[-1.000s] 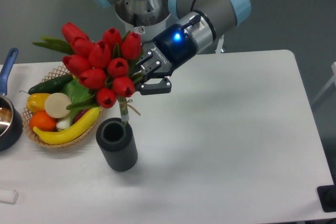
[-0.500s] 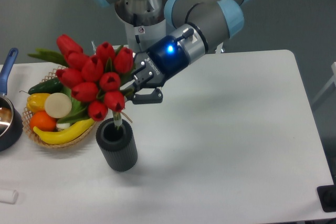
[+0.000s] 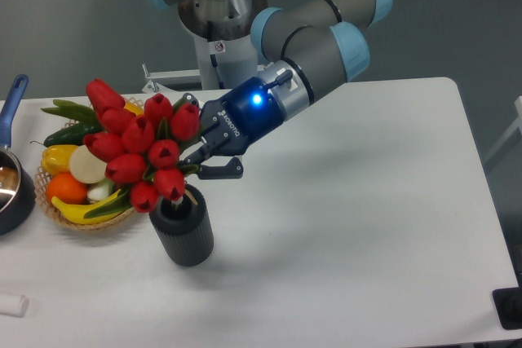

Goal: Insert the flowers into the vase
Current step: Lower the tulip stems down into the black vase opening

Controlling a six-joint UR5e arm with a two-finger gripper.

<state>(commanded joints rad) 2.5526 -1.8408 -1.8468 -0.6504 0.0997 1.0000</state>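
While the gripper pinches the flowers by their stems, the stem ends sit in the mouth of the vase near the table's front-left edge, so seating the tilted bunch deeper and letting go is probably what remains.

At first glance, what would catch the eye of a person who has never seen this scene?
The bunch of red tulips left of centre draws the eye first, held tilted by the gripper with its stems going down into the dark ribbed vase near the table's front. Next comes the blue light on the arm's wrist above them, then the wicker basket of fruit and vegetables at the left, partly behind the blooms.
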